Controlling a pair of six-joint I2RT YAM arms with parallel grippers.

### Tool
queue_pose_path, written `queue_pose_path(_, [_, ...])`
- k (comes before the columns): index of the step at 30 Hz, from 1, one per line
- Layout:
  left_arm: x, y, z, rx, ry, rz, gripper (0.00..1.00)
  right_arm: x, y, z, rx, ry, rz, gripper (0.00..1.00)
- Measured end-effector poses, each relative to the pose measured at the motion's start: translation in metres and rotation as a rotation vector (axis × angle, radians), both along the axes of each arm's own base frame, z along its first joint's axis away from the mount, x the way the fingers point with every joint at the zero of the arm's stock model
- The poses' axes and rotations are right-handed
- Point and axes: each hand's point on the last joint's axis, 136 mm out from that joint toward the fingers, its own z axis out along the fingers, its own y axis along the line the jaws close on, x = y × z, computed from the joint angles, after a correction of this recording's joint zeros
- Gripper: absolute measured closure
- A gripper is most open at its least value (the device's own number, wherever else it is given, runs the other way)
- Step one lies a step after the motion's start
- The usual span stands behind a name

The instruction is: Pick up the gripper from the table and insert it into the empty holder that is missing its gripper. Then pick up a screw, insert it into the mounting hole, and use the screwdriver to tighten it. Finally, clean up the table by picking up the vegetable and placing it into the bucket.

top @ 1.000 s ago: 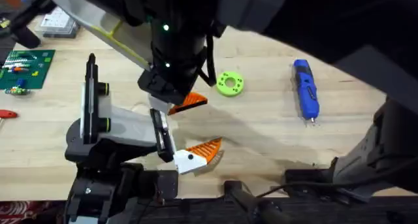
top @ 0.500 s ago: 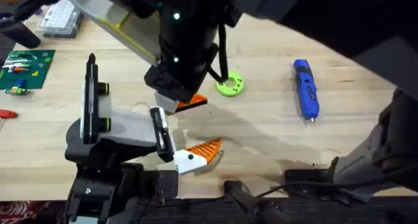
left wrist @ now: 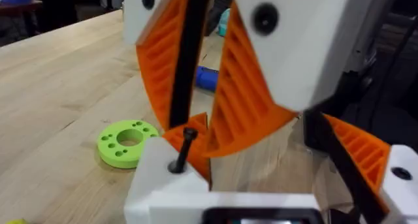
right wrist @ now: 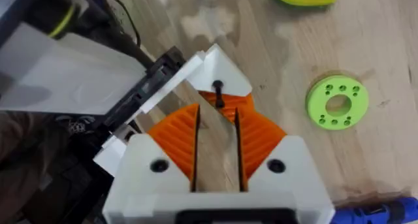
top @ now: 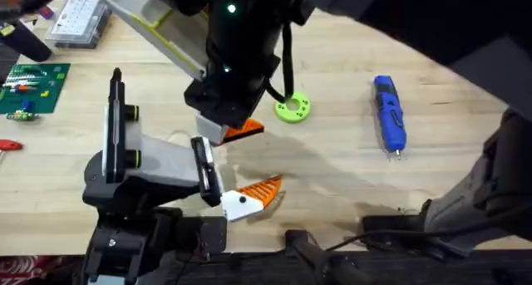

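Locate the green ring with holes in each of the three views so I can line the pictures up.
Overhead: the green ring lies on the table just right of the dark arm near centre, left of the screwdriver.
Left wrist: at lower left, beside the orange ribbed pads.
Right wrist: at right, with the screwdriver's blue body at the lower right corner.
Shared landmark: the blue screwdriver.

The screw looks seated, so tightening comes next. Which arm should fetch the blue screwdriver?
Probably the right. The blue pen-shaped electric screwdriver lies on the right side of the light wooden table, toward that arm's base, and the right gripper hangs by the black screw with jaws open, holding nothing.
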Motion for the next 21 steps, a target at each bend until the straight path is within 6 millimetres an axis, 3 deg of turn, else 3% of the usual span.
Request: queue_pose_path(21, [0.000,0.000,0.000,0.000,0.000,0.000,0.018,0.000,0.002,-0.016,-0.043,0.033,0.001,0.680])
